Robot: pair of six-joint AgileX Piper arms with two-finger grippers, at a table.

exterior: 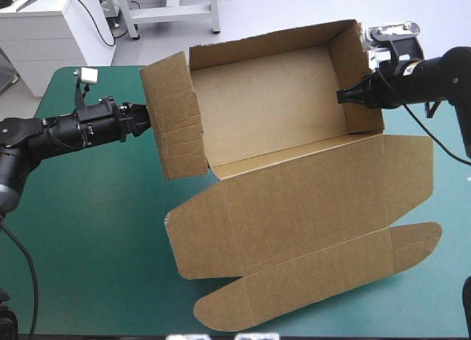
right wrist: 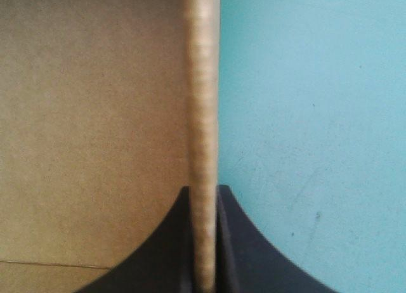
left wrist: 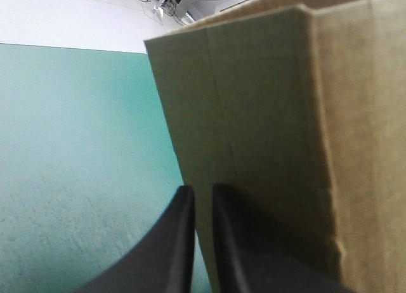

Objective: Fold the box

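Status: the box [exterior: 265,97] is held up as an open tray toward the desk's [exterior: 88,244] far edge, right of centre. Its lid [exterior: 309,200] is flat, reaching toward the near edge, with the tuck flap [exterior: 316,274] nearest that edge.

Left pincer [exterior: 143,119]: pressed nearly together, pushing against the left end wall [exterior: 175,115] from outside. Its wrist view shows board beyond the fingers.

Right pincer [exterior: 346,96]: likewise all but pressed together, pinching the right end wall [exterior: 360,82]. One finger is inside the tray, the other is over the teal-green cover.

Finding: from above, the left end wall appears to lean outward and the right looks closer to upright. I cannot confirm from any view whether either wall is fully tucked.

Assessment: I judge the step in hand to be squaring both end walls while the tray is held by the right pincer only.

Recommendations for my next inputs:
- Bring the left wall upright by turning about its base crease, not by pulling outward.
- Move both arms evenly, so that neither skews the tray.
- Hold the right grip near the wall's rim and avoid squeezing harder, since the board could crease there.
- Keep the tray floor up off the desk.
- Leave the lid flat and clear of both arms.

Risk: uneven pull could pop a far corner open.
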